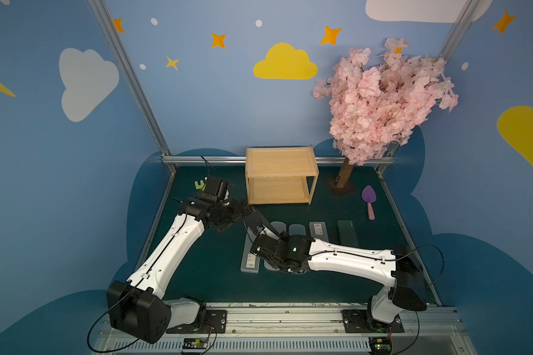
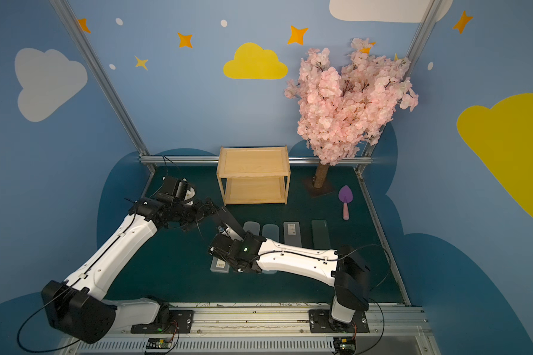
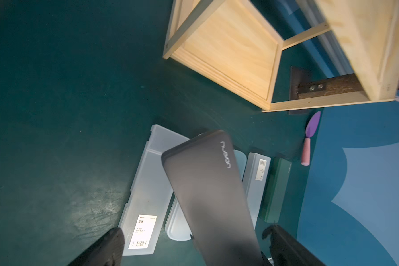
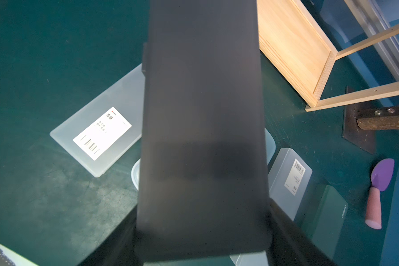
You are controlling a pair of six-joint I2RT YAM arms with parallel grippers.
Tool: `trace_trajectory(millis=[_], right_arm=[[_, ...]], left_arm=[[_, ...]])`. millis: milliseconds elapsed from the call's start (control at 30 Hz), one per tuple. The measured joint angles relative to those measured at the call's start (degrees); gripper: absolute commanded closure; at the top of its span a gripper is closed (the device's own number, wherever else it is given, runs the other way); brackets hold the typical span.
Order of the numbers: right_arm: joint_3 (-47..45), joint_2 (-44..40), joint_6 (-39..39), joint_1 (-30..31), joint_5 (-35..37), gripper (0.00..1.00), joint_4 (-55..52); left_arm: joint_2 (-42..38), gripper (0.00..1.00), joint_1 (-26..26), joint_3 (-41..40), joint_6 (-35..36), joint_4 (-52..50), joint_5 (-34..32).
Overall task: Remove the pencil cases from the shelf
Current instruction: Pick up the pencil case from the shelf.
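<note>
Pencil case [image 3: 207, 195], black, held tilted above five others [image 1: 319, 232] lying on the near bench [image 1: 197, 276]; far shelf [image 1: 279, 163] stands empty. Right fingers [image 4: 290, 237] clamped on it, left fingers [image 3: 106, 248] apart. Best lowered flat beside the row before release.

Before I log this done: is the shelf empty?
The shelf is empty: both boards show bare wood in both top views.

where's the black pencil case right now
The black pencil case is held up by the right gripper, mid-table in a top view, left-front of the shelf and above the frosted labelled case.
</note>
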Motion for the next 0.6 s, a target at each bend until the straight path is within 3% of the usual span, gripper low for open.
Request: trace_trajectory(millis=[267,600], right_arm=[[0.00,0.00,-1.27,2.25,3.74,0.55,1.20],[-0.11,0.00,-1.77,2.80,4.87,0.55,3.58]], left_arm=[[6.40,0.00,-0.13,0.85,-5.29,0.17,2.49],[6.32,0.00,-1.14,1.53,-10.91,2.27,2.71]])
